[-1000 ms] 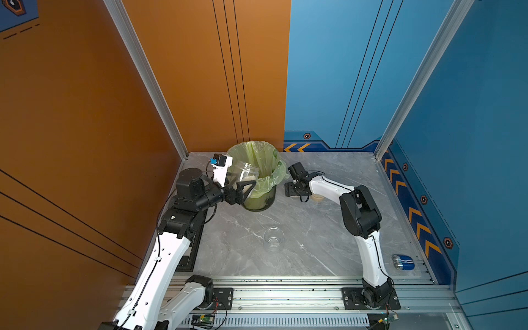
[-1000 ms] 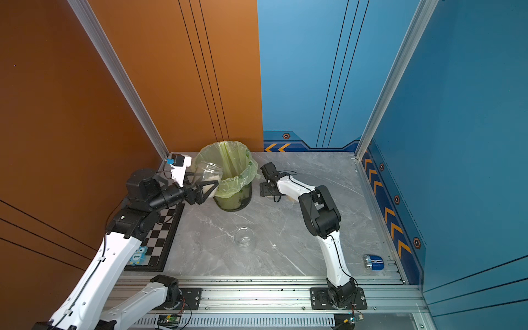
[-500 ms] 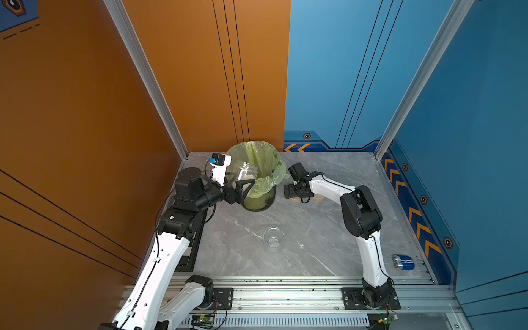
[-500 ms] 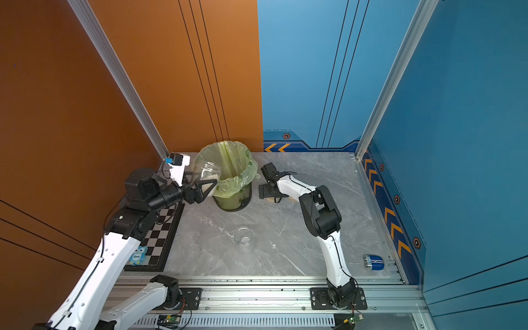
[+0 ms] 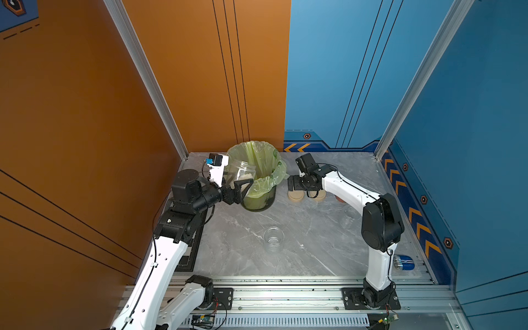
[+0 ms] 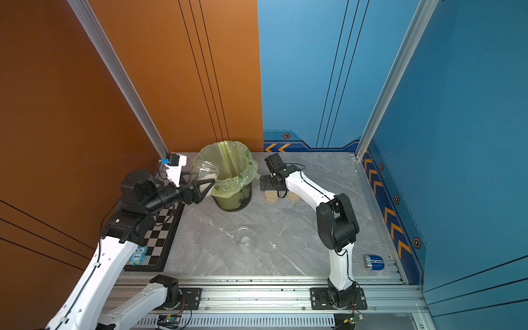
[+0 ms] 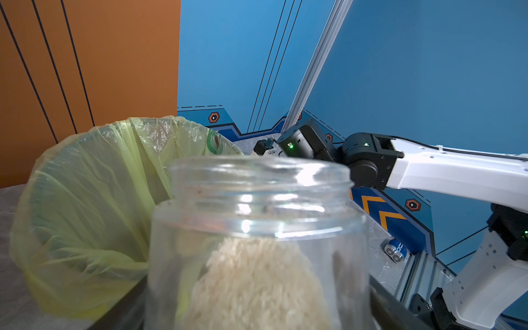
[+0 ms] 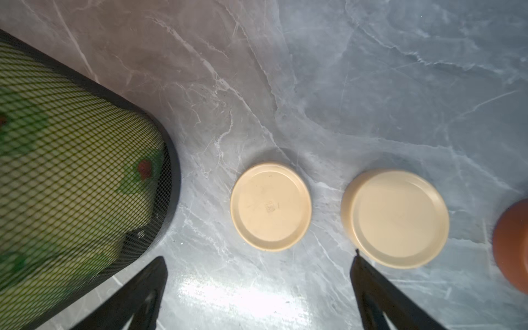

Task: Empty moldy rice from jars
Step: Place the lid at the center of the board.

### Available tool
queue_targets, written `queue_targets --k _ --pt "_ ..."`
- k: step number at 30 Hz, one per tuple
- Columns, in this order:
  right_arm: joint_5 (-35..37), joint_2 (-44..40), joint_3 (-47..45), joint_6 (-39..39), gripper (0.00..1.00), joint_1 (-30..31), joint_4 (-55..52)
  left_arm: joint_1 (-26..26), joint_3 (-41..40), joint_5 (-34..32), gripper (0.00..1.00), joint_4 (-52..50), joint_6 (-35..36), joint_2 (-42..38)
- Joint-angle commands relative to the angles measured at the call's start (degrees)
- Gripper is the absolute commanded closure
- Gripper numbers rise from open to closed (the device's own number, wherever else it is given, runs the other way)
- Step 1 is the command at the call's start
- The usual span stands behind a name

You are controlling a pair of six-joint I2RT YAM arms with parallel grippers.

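Left wrist view gives you the clear glass jar (image 7: 257, 223) clamped between the jaws of the left gripper (image 5: 240, 183), uncapped, with the off-white moldy rice (image 7: 257, 285) heaped inside. It is held off the table beside the rim of the dark mesh bin (image 5: 257, 203) lined with a pale green bag. Your right gripper (image 8: 258, 257) stands spread wide, holding nothing, just above the grey marble table (image 8: 371, 85) and two round beige lids (image 8: 271, 207) lying side by side. A reddish-brown lid (image 8: 514, 245) lies next along. A second clear jar (image 5: 273, 238) stands empty mid-table.
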Motion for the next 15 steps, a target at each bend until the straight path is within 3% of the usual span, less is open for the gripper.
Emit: queue_targets --k 1,15 --pt "0.62 -3.33 -0.79 1.08 0.00 -0.21 -4.65 0.67 1.36 -0.18 1.00 3.74 -0.58 -1.76" --pt "-1.69 -10.68 2.68 0.03 0.00 0.32 -8.62 0.93 1.62 0.51 1.00 3.62 -0.49 -1.86"
